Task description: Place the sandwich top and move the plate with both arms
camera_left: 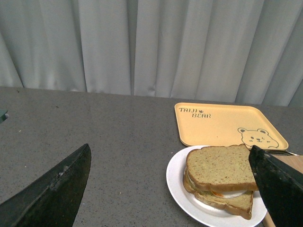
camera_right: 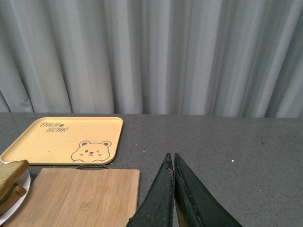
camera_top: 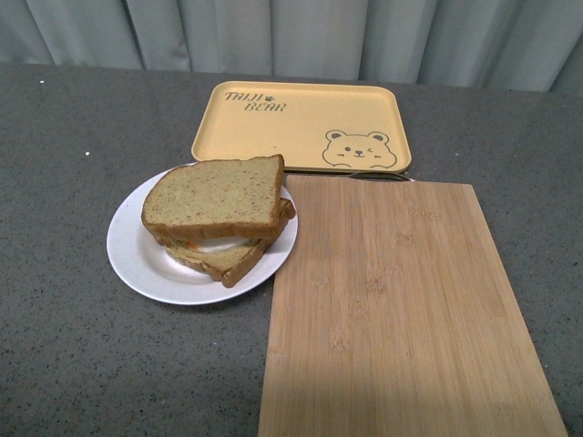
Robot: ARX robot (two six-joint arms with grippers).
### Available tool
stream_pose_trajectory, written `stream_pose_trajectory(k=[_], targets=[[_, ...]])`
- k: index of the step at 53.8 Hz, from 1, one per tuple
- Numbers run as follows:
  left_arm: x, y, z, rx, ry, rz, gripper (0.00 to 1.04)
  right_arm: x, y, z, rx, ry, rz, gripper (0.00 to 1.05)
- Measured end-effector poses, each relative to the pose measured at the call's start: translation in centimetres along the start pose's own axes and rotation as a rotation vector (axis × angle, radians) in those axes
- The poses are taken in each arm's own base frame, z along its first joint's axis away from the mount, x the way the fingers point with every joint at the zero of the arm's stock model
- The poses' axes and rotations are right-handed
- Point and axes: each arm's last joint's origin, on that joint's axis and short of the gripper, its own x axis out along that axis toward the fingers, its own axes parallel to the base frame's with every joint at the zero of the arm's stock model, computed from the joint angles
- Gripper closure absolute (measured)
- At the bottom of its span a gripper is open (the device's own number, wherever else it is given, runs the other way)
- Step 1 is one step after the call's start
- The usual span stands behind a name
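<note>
Grey speckled tabletop (camera_top: 73, 364) runs back to pale pleated curtains (camera_left: 142, 42); you see left jaws spread wide, empty, right jaws pressed together, empty.

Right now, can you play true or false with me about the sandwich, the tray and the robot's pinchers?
1. The top slice of bread lies on the sandwich, which is on the white plate. True.
2. The sandwich sits on the wooden board. False: it is on the plate, beside the board.
3. The yellow tray has a bear drawn on it. True.
4. The right gripper is wide open. False: its fingers are pressed together, holding nothing.
5. The left gripper is open. True.
</note>
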Motion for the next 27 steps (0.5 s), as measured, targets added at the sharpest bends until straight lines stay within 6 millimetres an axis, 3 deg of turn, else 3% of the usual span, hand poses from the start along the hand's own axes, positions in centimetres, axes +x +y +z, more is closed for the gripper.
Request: stream_pose_trajectory(k=[27], targets=[[0.0,0.0,0.0,0.000,0.000,0.000,0.07,-1.6,0.0,-0.3,0.000,0.004,0.003,1.04]])
